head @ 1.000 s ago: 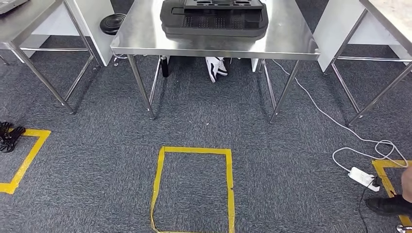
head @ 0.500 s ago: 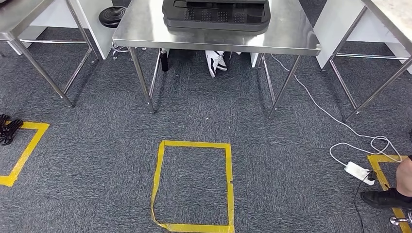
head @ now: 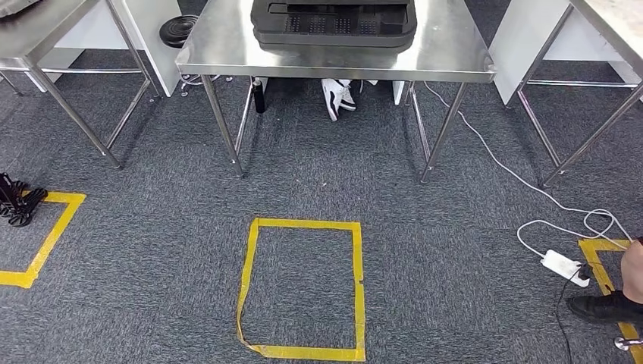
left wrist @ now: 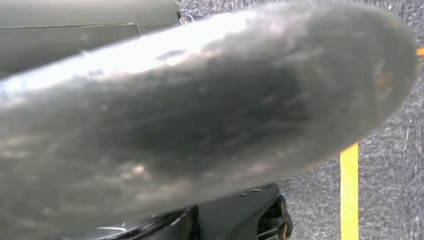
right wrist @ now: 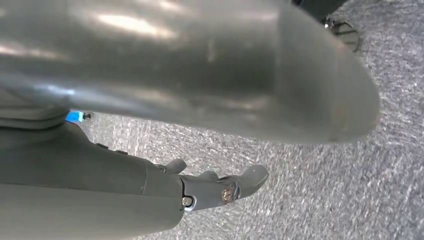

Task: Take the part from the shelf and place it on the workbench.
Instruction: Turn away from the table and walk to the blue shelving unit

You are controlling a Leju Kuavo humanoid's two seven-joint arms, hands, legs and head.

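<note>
A black moulded part [head: 334, 21] is seen lying flat on the steel surface [head: 455, 53] at 12 o'clock, past the taped floor square [head: 302, 287]. It's probably stiff plastic, light but wide, so best gripped at both long edges. The right hand [right wrist: 220, 187] hangs over carpet holding nothing, fingers loosely out. The left hand's state can't be told, tbh.

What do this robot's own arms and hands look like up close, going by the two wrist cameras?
Near the right hand, a broad, rounded silvery-grey shell with soft highlights. The hand itself is smooth grey casing ending in darker grey fingers with rounded tips and a small brass-coloured screw. By the left wrist, a similar blurred, scuffed grey rounded cover above dark body parts.
</note>
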